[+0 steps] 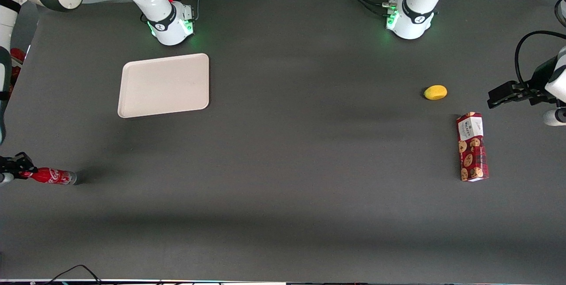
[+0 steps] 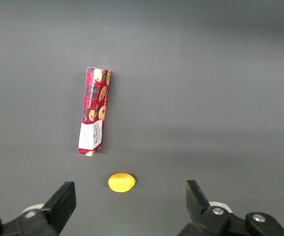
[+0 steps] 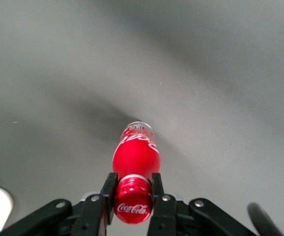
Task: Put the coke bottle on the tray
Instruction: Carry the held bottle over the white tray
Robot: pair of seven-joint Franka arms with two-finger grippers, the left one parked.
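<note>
Already clamped by its capped neck between the closed fingers of the gripper (image 3: 133, 191), the coke bottle (image 1: 54, 176) hangs at the front view's lower left edge, presumably for carrying to the beige tray (image 1: 164, 85) at upper left.

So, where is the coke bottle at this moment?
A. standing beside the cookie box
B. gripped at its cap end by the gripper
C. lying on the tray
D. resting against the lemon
B: the gripper is shut on the coke bottle just below its cap, at the working arm's end of the table, nearer the front camera than the tray, which has nothing on it.
</note>
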